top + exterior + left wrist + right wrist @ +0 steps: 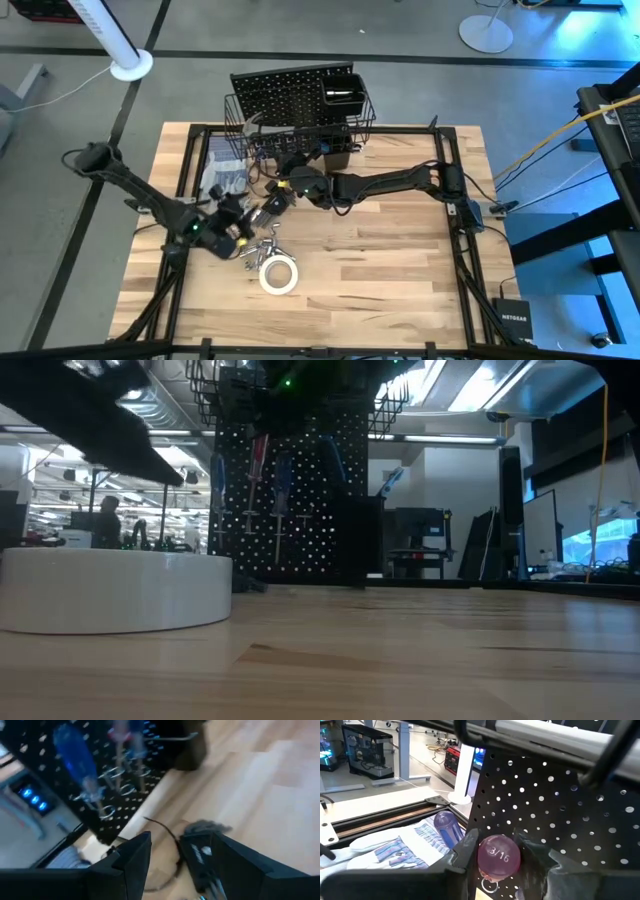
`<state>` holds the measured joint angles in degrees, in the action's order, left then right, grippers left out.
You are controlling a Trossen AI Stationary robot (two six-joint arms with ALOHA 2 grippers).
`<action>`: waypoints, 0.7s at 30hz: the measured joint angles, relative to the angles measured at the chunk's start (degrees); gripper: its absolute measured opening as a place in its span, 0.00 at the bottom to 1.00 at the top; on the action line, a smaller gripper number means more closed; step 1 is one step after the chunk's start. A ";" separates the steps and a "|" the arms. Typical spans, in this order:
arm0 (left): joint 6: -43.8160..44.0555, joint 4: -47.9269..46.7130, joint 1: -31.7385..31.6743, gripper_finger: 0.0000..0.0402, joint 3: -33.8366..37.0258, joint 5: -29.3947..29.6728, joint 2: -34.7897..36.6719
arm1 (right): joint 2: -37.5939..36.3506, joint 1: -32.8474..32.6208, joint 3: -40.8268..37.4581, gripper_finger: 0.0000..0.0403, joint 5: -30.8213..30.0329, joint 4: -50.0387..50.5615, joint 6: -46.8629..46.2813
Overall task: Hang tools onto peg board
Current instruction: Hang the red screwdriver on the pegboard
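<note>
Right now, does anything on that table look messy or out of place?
Somewhat. While screwdrivers already hang upright on the peg board, a jumble of metal tools lies heaped on the table beside the white tape roll, and gloves lie crumpled by the board's foot. Nothing looks spilled or broken.

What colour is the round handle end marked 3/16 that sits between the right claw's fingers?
The round translucent handle end marked 3/16 looks pinkish purple, best in the right wrist view.

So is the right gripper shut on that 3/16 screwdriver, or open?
Shut on it. In the right wrist view both fingers of the right gripper press against the screwdriver handle's sides, right at the peg board.
</note>
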<state>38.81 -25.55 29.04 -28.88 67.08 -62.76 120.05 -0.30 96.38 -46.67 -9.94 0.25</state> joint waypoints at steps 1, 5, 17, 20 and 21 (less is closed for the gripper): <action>-1.21 3.30 -1.66 0.48 1.11 -0.59 0.00 | 0.00 0.00 0.00 0.25 0.11 -0.02 0.02; -17.97 26.73 -8.19 0.46 6.85 -12.90 0.00 | 0.00 -0.04 0.00 0.25 0.37 -0.02 0.06; -45.45 60.86 -29.18 0.37 14.50 -28.74 -0.02 | 0.00 -0.07 0.00 0.25 1.22 -0.11 -1.86; -50.95 62.80 -31.00 0.37 13.83 -28.96 0.01 | 0.00 -0.07 0.00 0.25 1.23 -0.11 -2.45; -52.78 62.78 -31.45 0.37 13.29 -29.02 0.17 | 0.00 -0.07 0.00 0.25 1.24 -0.13 -2.49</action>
<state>-13.97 37.23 -2.41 -15.59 38.07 -62.59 120.05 -0.36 96.38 -45.43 -10.06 -2.24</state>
